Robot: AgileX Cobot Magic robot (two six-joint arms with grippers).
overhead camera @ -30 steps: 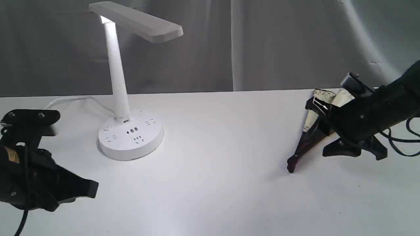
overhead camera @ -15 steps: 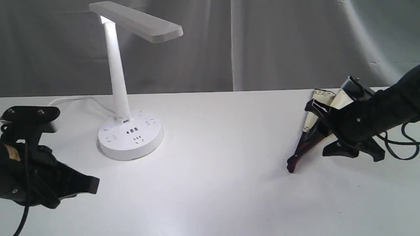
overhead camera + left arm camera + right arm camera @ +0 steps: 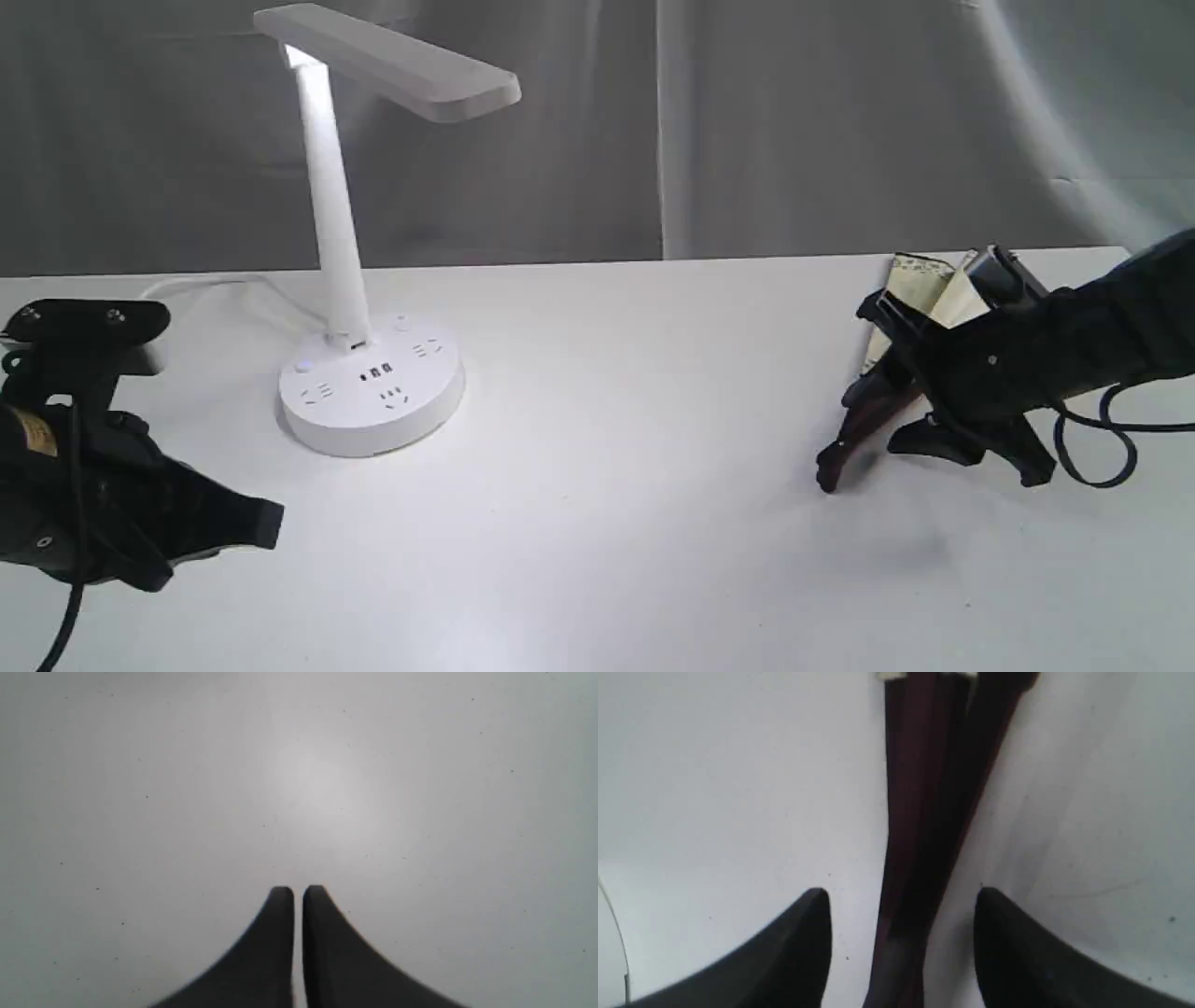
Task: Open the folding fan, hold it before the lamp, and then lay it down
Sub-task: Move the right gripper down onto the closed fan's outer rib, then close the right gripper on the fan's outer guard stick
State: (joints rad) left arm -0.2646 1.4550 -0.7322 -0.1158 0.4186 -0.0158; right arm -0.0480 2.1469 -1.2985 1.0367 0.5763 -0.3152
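The right gripper [image 3: 902, 895] has its jaws open astride the barely spread fan [image 3: 924, 788] on the counter [image 3: 607, 485], while the left gripper [image 3: 298, 891] has its jaws closed, empty.

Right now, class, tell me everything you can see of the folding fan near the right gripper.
The folding fan is nearly closed: dark maroon ribs and brown guards bunched into a narrow wedge, with a few cream paper pleats and a patterned border showing at its far end. Its pivot end rests on the white table, right of the lamp in the exterior view. The right gripper straddles the ribs, jaws open, with gaps either side; no contact shows.
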